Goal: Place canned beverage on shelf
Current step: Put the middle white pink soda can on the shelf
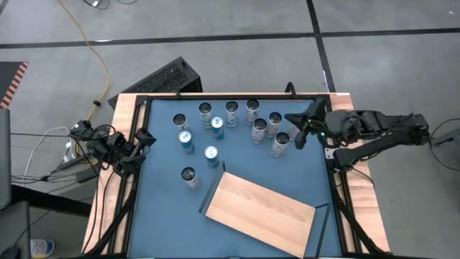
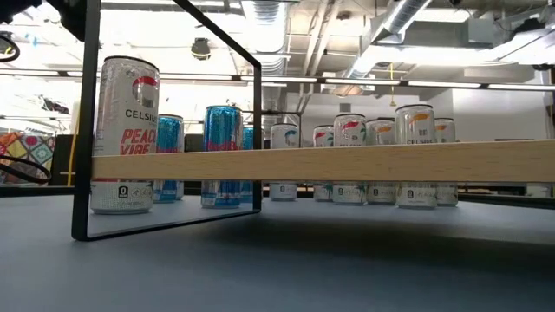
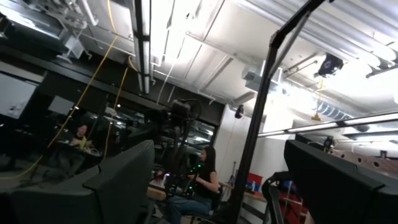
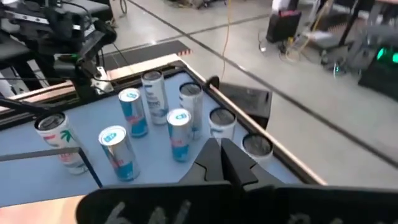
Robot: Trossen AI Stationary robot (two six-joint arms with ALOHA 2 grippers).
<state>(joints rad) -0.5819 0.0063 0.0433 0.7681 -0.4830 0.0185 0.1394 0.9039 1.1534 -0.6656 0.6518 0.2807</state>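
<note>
The left gripper (image 1: 144,138) is waiting off to the left of the shelf (image 1: 260,211), with its fingers apart and nothing in them. The cans (image 1: 210,155) are standing on the table behind the shelf, and none are sitting on the shelf yet. The right gripper (image 1: 300,129) is hanging high above the cans, fingers together and empty. It looks like it is getting ready to pick; next it needs to spread its fingers around a can.

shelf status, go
Left tool open, parked at table's left edge. Right tool shut, empty, high above the cans. Shelf bare, no can on it.
</note>
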